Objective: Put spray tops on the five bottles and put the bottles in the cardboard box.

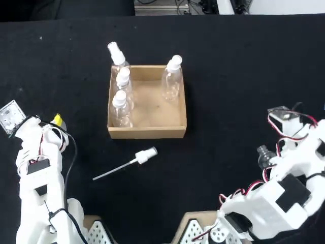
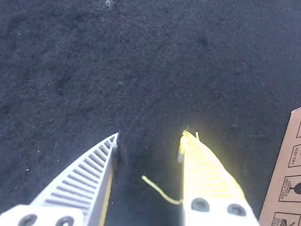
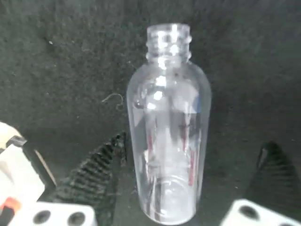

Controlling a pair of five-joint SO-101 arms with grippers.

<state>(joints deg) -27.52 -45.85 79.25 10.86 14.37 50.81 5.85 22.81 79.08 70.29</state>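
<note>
The cardboard box [image 1: 147,132] sits mid-table. Two capped clear bottles [image 1: 122,94] stand along its left wall and a third [image 1: 172,79] in its far right corner. Another capped bottle [image 1: 118,57] stands at the far left corner; I cannot tell whether it is inside. A loose spray top [image 1: 145,155] with its long tube lies in front of the box. An uncapped bottle [image 3: 169,141] [image 1: 262,154] lies between the open fingers of my right gripper [image 3: 195,141], and it also shows by the right arm. My left gripper [image 2: 150,135] hangs open and empty over the cloth, left of the box.
Black cloth covers the table [image 1: 228,61]. The box's corner [image 2: 287,174] lies well to the right of my left gripper's yellow finger [image 2: 207,174]. The arms' bases stand at the near edge.
</note>
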